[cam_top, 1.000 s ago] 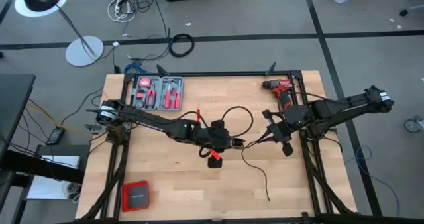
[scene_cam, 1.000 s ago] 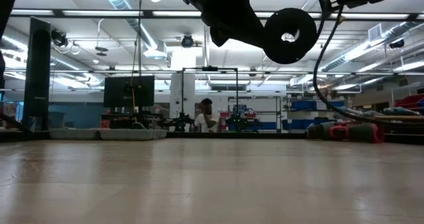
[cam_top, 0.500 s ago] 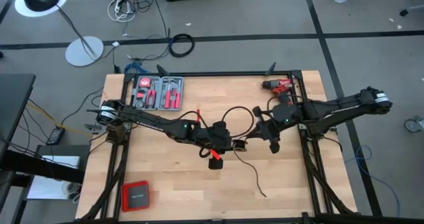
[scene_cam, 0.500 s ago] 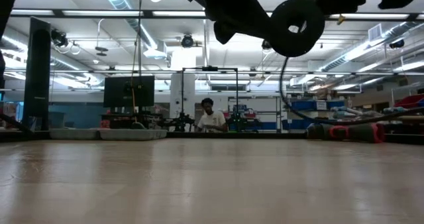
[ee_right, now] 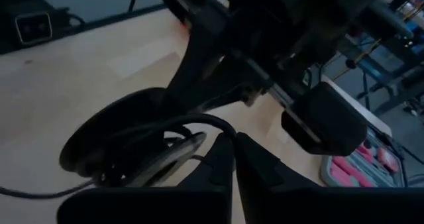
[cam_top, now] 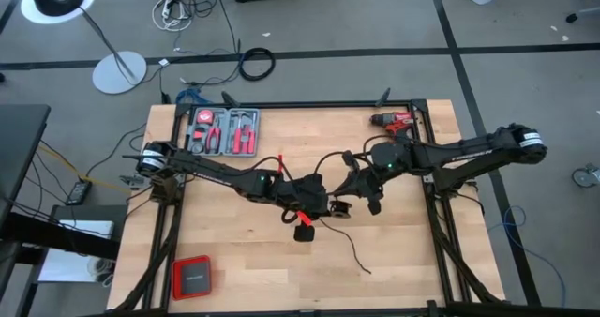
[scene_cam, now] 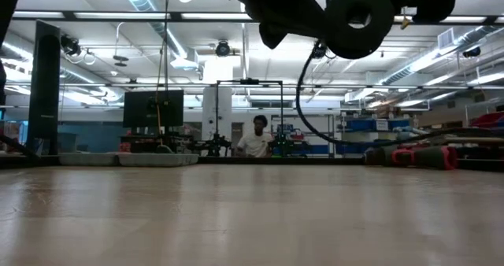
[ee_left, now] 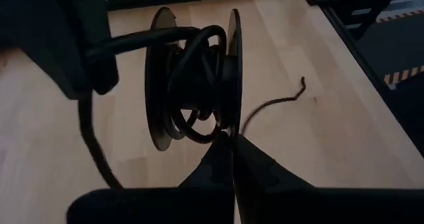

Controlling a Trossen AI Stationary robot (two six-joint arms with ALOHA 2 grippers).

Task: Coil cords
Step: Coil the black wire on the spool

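Note:
A black spool [ee_left: 192,78] with two round discs hangs above the middle of the table, with the thin black cord [ee_left: 199,58] wound on its core. My left gripper [ee_left: 233,139] is shut on it. My right gripper [ee_right: 236,141] is shut on the cord right beside the spool [cam_top: 342,207], coming from the table's right. From there the cord sags in a loop [scene_cam: 303,93], and its free tail [cam_top: 356,256] hangs in the air over the table, nearer the front edge. My left gripper pinches the rim of one spool disc [ee_left: 230,128] between its two fingertips, slanting down from the table's left. The spool is lifted clear of the table, its discs on edge. My right gripper pinches the cord [ee_right: 211,123] at its fingertips, a single strand, where it leaves the spool's core. The fingers come from the table's right, slanting a little down, and the cord curves slack from them onto the spool.
A red drill [cam_top: 398,125] stands at the far right, an open tool case [cam_top: 223,131] at the far left, and a red-and-black box [cam_top: 192,278] at the near left. A person [scene_cam: 256,140] shows in the room beyond the table.
My right gripper has gone toward the table's left, up to the spool, rolling as it went, with the cord in its fingers. The cord's tail has swung through the air toward the spool. The spool has stayed in place.

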